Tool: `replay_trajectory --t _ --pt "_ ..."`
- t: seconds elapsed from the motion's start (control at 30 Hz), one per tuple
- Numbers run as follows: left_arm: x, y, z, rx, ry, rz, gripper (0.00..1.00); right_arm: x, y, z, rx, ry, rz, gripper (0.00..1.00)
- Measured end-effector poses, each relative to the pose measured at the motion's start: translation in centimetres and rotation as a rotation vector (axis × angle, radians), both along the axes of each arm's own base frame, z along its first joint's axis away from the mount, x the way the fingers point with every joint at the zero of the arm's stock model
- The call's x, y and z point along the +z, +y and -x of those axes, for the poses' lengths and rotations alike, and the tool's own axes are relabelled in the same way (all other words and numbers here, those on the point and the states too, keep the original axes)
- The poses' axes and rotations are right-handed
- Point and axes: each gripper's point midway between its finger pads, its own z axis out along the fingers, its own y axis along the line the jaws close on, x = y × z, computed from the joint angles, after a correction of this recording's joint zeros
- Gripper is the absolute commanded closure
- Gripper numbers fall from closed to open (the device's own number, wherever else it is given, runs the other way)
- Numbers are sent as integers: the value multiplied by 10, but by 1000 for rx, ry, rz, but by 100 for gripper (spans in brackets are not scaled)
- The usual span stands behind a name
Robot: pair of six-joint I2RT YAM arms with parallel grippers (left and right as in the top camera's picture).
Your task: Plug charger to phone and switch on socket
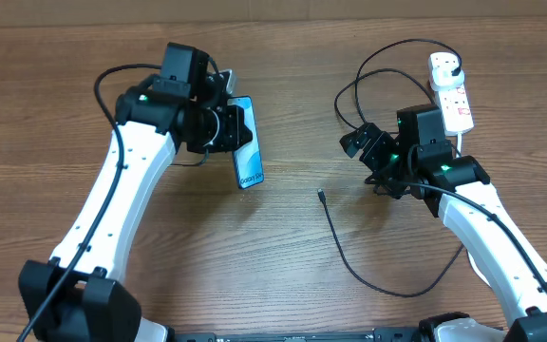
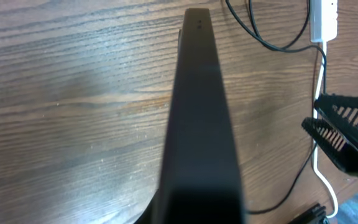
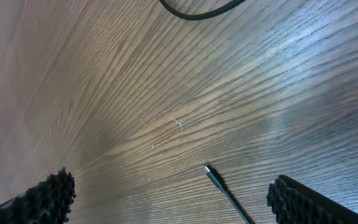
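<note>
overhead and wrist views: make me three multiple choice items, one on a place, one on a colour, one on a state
1. Where in the overhead view is the white elongated power strip?
A) centre
B) top right
C) bottom left

2. What colour is the screen of the slim rectangular black-edged smartphone?
A) light blue
B) red
C) yellow

3. What is the state of the right end effector?
A) shut on the smartphone
B) shut on a cable
C) open, holding nothing

Answers:
1 B, it lies near the upper right corner.
2 A, the screen shows light blue from overhead.
3 C, its jaws stand wide apart, and the tip of the long thin black charger cable lies free between them.
</note>
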Motion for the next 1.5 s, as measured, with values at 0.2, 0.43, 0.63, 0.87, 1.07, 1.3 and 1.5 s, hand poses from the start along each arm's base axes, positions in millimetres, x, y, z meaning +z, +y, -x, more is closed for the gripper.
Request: replay_trajectory --t 0.2,0.43,0.63,0.87,1.07,1.3,1.5 --pt "-3 0 -6 25 0 3 96 -14 2 4 27 42 22 3" --pt "-9 15 -12 113 2 -72 96 -36 24 13 118 92 50 0" --pt "-13 25 -11 186 31 -111 96 -40 26 13 128 100 54 0" --pt "-18 30 -2 212 76 -134 96 -40 27 17 136 114 46 0" --pt "-21 33 6 211 110 -147 96 -39 37 25 168 146 -9 0" --pt "-21 33 6 219 115 -148 96 -36 46 30 228 146 -54 0" --pt "-16 28 -6 236 74 -110 96 -35 49 32 293 124 -47 0"
